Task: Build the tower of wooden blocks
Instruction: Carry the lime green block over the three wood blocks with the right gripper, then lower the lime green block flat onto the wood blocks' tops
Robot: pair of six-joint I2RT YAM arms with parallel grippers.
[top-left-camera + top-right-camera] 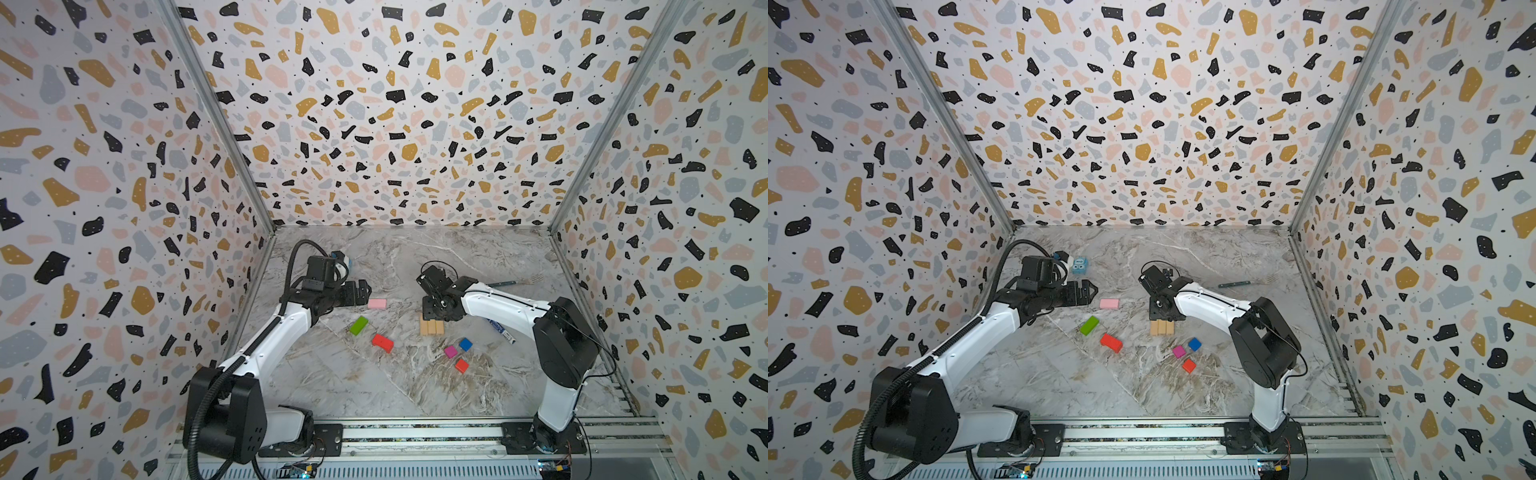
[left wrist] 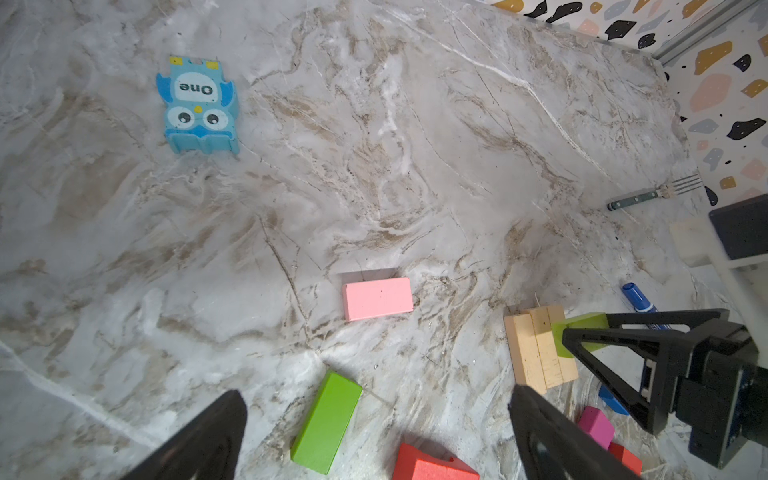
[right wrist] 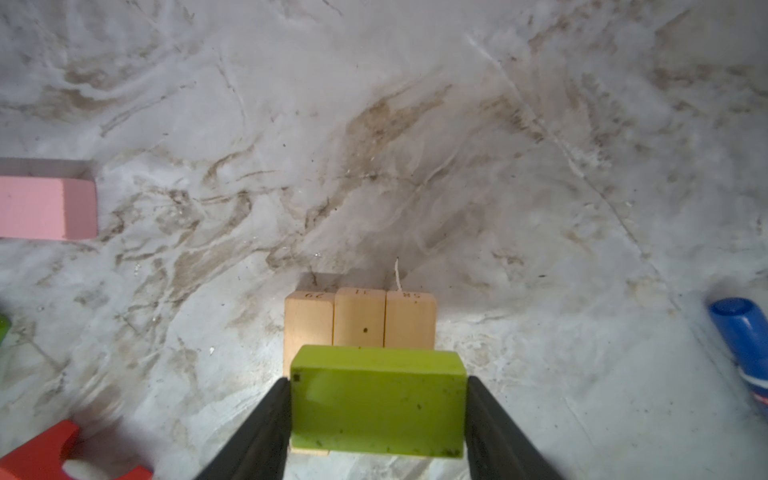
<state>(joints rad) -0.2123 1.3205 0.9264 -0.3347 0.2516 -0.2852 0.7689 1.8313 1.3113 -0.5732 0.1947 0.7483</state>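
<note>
Right hand point(image 3: 377, 384) pinching a lime-green block point(image 3: 376, 409) by its two ends. The block is held crosswise over three tan blocks point(image 3: 359, 318), which lie side by side on the table point(image 3: 540, 166). It covers part of them; whether green touches tan cannot be told. Left hand point(image 2: 376, 397) spread wide and empty, just beside the pink block point(image 1: 376, 304). In front of that lie a second lime-green block point(image 1: 358, 325) and the red block point(image 1: 382, 343). Blue cube point(image 1: 465, 344), magenta cube point(image 1: 450, 352) and orange-red cube point(image 1: 461, 365) cluster near the tan blocks, beside a blue-capped marker point(image 1: 503, 332).
</note>
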